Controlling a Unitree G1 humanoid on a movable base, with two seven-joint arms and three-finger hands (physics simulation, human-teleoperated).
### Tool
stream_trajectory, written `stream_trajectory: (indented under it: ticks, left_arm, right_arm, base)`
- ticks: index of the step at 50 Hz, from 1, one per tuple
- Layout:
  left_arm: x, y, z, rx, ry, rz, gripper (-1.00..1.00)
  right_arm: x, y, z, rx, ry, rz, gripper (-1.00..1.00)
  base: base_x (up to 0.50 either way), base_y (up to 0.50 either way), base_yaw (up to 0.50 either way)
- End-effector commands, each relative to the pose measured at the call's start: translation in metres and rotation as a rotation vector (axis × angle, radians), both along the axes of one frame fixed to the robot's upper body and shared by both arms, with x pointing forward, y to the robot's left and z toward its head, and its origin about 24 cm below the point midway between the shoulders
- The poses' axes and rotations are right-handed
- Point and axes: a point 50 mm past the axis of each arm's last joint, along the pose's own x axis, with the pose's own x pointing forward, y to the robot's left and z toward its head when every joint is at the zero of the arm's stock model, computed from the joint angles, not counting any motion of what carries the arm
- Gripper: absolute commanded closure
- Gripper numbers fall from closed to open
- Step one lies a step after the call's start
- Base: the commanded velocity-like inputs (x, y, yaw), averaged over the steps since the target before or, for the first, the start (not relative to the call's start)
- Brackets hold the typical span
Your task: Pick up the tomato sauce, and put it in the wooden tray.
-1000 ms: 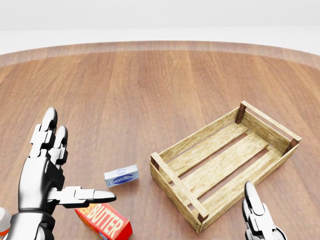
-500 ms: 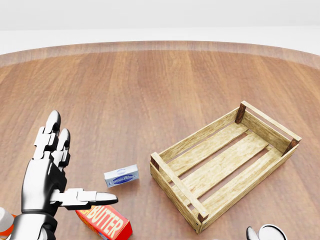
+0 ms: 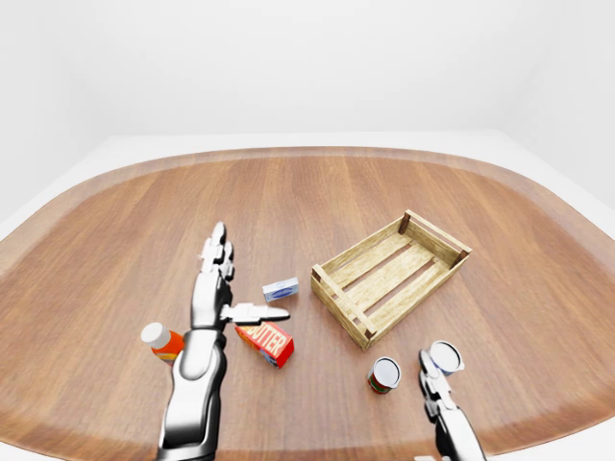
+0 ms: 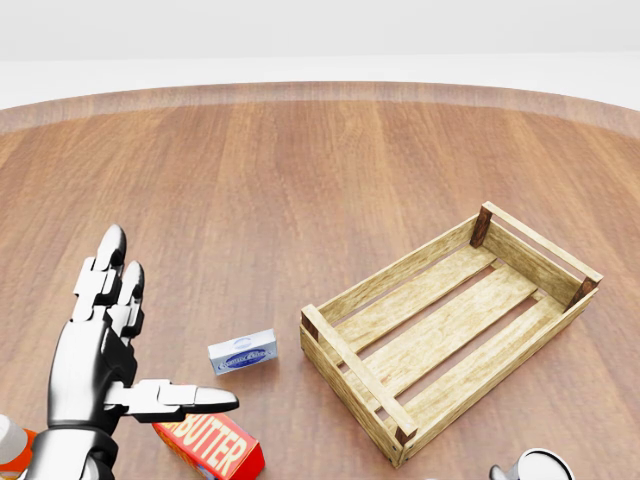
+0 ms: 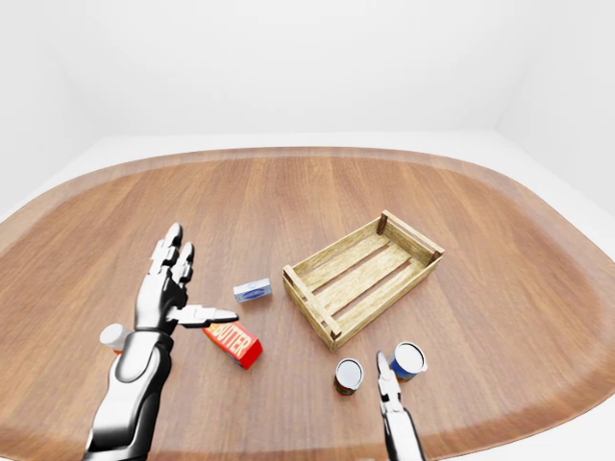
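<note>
Left-eye view: silver left hand (image 3: 219,288) splayed, grasping nothing, above red butter box (image 3: 266,343). Red-green tomato sauce can (image 3: 384,375) stands below slatted wooden tray (image 3: 389,276), outside it.

Right-eye view: right hand (image 5: 387,381) between both cans; grip unclear.
</note>
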Motion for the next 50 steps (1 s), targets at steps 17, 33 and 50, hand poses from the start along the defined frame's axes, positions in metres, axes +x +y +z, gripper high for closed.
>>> stream_trajectory:
  ticks: [17, 33, 50]
  left_arm:
    - [0.0, -0.001, -0.003, 0.002, 0.013, -0.003, -1.0]
    - [-0.001, -0.002, -0.004, 0.003, 0.015, -0.004, -1.0]
    - [-0.002, -0.003, -0.004, 0.003, 0.015, -0.007, -1.0]
  right_arm:
    - [0.026, 0.004, -0.011, -0.004, -0.034, 0.007, -1.0]
    - [0.031, 0.005, -0.016, -0.013, -0.03, 0.009, -1.0]
    - [0.044, 0.002, -0.033, -0.023, 0.006, -0.008, -1.0]
  base:
    - [0.0, 0.0, 0.0]
    - [0.0, 0.0, 0.0]
    - [0.0, 0.0, 0.0]
